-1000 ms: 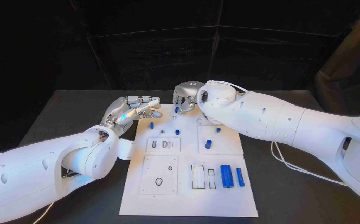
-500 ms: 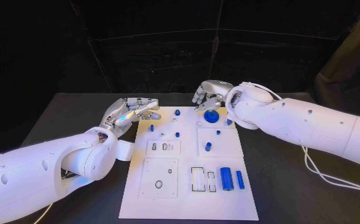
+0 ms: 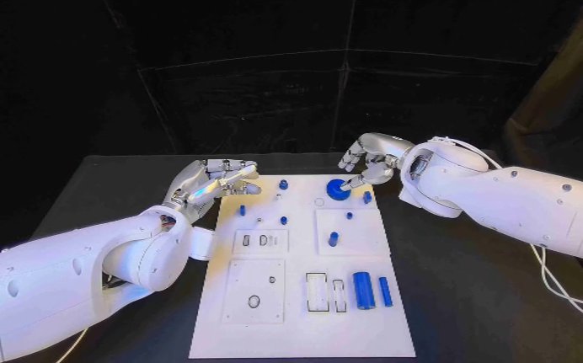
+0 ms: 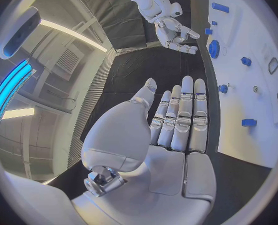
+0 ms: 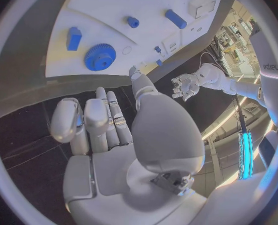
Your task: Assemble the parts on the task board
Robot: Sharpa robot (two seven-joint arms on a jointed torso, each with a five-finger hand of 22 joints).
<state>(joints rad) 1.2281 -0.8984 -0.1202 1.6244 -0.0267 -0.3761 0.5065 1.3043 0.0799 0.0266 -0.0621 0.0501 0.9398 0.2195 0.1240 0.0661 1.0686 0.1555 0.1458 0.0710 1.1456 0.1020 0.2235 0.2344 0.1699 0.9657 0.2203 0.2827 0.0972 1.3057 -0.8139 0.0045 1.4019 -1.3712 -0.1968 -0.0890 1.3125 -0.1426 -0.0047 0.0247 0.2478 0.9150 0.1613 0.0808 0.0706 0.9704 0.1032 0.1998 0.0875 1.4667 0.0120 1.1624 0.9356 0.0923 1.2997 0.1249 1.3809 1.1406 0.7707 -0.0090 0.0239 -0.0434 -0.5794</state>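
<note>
2 hands hover near the far end of the task board [image 3: 237, 304], 1 at each far corner, and neither has hold of anything. The left hand [image 3: 216, 179] hangs just off the board's far left corner, over the black bench [image 3: 109, 186]; the left wrist view shows its fingers [image 4: 182, 115] straight and close together with the thumb apart, the palm bare. The right hand [image 3: 371, 159] hangs just past the far right corner, its fingers loosely curled and spread, nothing between them; the right wrist view shows the same bare palm.

The board lies lengthwise in the middle of the bench. At its far end, just beside the right hand's fingertips but apart from them, a blue gear [image 3: 339, 188] sits on the board. Near it are several small blue parts: 1 block [image 3: 367, 197] at the right edge, 1 peg [image 3: 283, 184] toward the left, and smaller pegs [image 3: 242, 209] further in. A blue piece [image 3: 332, 238] stands on the raised square plate in the middle. At the near end, a large blue cylinder [image 3: 361, 288] and a thinner blue bar [image 3: 385, 290] lie side by side, next to 2 rectangular slots [image 3: 317, 292].
</note>
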